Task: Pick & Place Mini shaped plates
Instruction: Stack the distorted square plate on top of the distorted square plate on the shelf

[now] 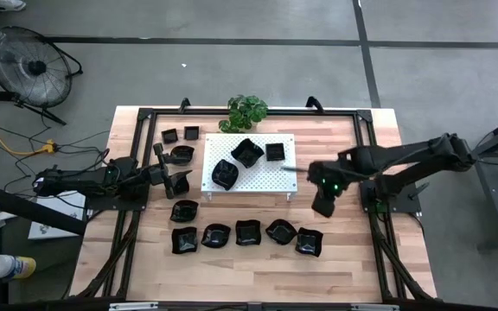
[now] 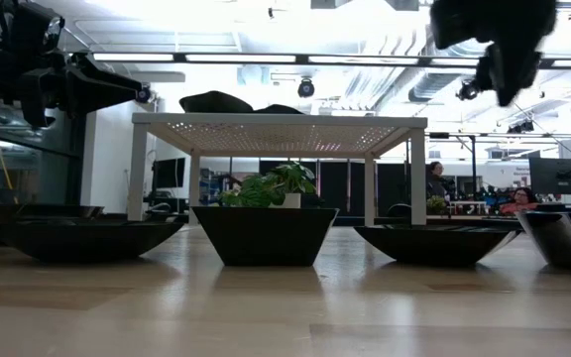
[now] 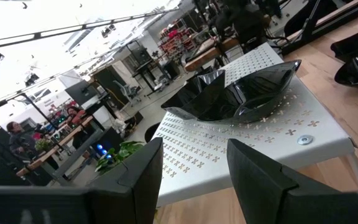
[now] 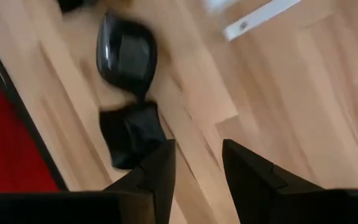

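Several small glossy black plates lie on the wooden table: a row near the front edge (image 1: 248, 232), one more (image 1: 183, 210) just behind it, and a few at the far left (image 1: 182, 155). Three others rest on the white perforated board (image 1: 258, 177), such as the wavy one (image 1: 247, 152) (image 3: 241, 93). My right gripper (image 1: 322, 206) (image 4: 197, 155) hangs open, pointing down over bare wood to the right of the board, above the row's right end. Two plates (image 4: 127, 53) (image 4: 131, 134) lie beyond its fingers. My left gripper (image 1: 180, 180) (image 3: 194, 155) stands open and level at the board's left side.
A green potted plant (image 1: 247, 111) stands behind the board at the table's far edge. A black frame (image 1: 370, 130) runs around the work area. The board stands on short legs (image 2: 419, 174). Bare wood shows to the right of the board (image 1: 344, 147).
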`<state>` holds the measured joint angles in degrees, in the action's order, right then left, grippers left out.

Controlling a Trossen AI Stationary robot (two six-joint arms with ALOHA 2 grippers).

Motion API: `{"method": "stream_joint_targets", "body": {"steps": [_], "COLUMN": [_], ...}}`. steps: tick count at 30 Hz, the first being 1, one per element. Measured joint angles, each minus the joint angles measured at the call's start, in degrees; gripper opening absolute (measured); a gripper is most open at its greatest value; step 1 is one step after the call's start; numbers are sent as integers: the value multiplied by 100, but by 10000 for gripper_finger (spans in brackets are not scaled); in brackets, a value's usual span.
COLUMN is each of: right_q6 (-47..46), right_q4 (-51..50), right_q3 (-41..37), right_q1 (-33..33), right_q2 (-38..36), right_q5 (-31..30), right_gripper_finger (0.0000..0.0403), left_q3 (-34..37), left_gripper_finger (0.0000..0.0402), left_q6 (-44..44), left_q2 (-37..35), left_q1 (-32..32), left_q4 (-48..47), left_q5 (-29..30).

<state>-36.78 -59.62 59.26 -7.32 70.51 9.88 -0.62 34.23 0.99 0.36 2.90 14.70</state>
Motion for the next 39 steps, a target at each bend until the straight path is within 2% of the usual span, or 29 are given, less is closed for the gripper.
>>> {"method": "stream_joint_targets", "body": {"steps": [5,13,17,21,28,39], "right_q6": [229,235,295,597,728,727], "right_q4": [363,1723,2189,2326,2344,2469], "right_q3": [-545,-1562,-1860,-1882,-1684,-1428], "right_q1": [-490,-837,-1008,-1140,-1161,-1187], "right_q2": [1,24,273,596,1081,1470], "right_q5": [227,560,666,641,260,261], "right_gripper_finger": [126,126,126,126,126,126], "left_q3": [0,0,0,0,0,0], "left_gripper_finger": [175,175,175,175,175,175], "left_q6": [1,1,1,1,1,1], "left_q2": [-1,0,-1,-1,1,-1], "left_q1": [0,-1,-1,0,-1,-2], "left_q4": [-2,-2,0,-2,-1,-1], "left_q5": [-2,-24,-24,-22,-20,-15]}}
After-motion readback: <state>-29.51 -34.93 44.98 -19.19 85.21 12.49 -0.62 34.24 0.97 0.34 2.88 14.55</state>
